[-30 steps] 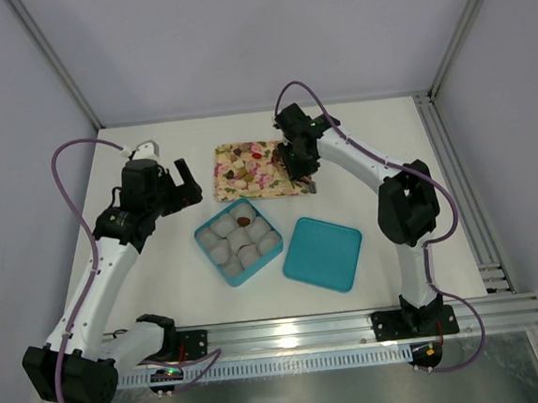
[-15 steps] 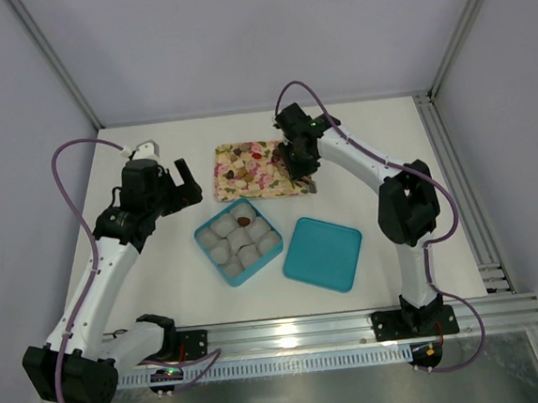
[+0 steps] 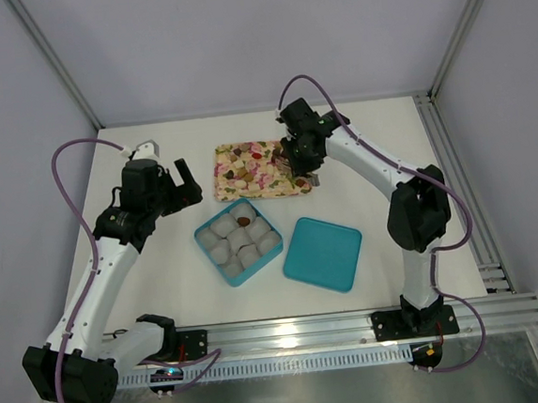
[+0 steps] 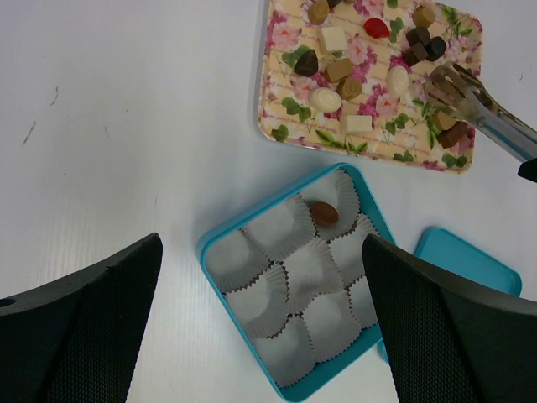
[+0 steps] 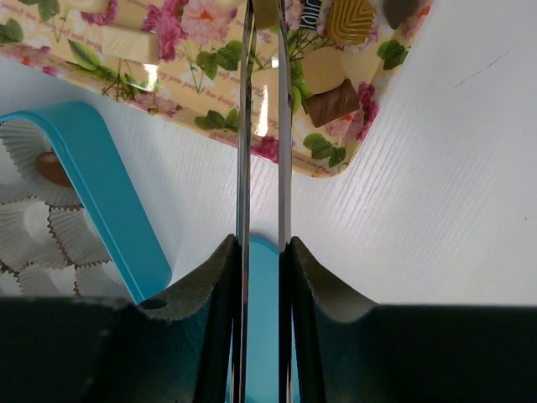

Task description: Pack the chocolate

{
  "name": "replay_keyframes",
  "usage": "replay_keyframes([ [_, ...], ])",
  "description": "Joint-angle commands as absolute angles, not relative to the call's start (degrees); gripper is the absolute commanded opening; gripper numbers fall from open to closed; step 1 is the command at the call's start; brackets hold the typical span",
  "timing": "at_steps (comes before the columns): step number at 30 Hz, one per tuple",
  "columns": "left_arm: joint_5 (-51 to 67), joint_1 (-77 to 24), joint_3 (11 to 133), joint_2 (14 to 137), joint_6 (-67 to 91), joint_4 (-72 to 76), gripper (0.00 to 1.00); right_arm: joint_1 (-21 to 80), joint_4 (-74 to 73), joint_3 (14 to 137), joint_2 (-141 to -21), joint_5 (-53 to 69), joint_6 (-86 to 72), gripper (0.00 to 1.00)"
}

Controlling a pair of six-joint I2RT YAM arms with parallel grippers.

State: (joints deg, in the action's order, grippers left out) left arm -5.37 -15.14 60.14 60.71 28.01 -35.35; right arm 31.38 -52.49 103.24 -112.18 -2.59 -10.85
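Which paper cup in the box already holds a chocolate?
The corner cup nearest the tray; it alone holds a brown chocolate, the rest are empty.

Tray (image 4: 281, 84) yellow, pink-flower print; box (image 5: 109, 197), lid (image 3: 323, 253) teal; cups (image 4: 252, 290) white; chocolate (image 4: 325, 212) brown, cream, red; tongs (image 4: 487, 122) silver.

Bright, even overhead light, shadows faint and soft. Counter (image 4: 126, 101) nearly blown-out white in left wrist view. Glare patch on tray (image 5: 210, 126), streaks along tongs (image 5: 243, 126). Foreground jaws dark, slightly soft.
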Motion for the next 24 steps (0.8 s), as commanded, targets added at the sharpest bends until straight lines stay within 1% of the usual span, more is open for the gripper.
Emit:
replay_keyframes([
  [1,-5.63,-15.12,60.03,60.12,27.77,-32.87,1.00,31.29,-52.56,103.27,-107.67,-2.02,-10.90,0.29],
  [7,-5.45,-15.12,60.03,60.12,27.69,-32.87,1.00,31.38,-52.91,101.78,-103.81,-0.79,-11.16,0.28],
  [9,-5.36,-15.12,60.12,60.12,27.69,-32.87,1.00,31.81,-53.00,100.73,-102.40,1.30,-11.34,0.28],
  [14,-5.27,-15.12,60.03,60.12,27.77,-32.78,1.00,33.92,-53.79,98.71,-97.92,2.20,-11.51,0.28],
  [24,-5.10,-15.12,60.12,60.03,28.04,-32.96,1.00,43.50,-54.58,97.82,-93.78,2.46,-13.80,0.28],
])
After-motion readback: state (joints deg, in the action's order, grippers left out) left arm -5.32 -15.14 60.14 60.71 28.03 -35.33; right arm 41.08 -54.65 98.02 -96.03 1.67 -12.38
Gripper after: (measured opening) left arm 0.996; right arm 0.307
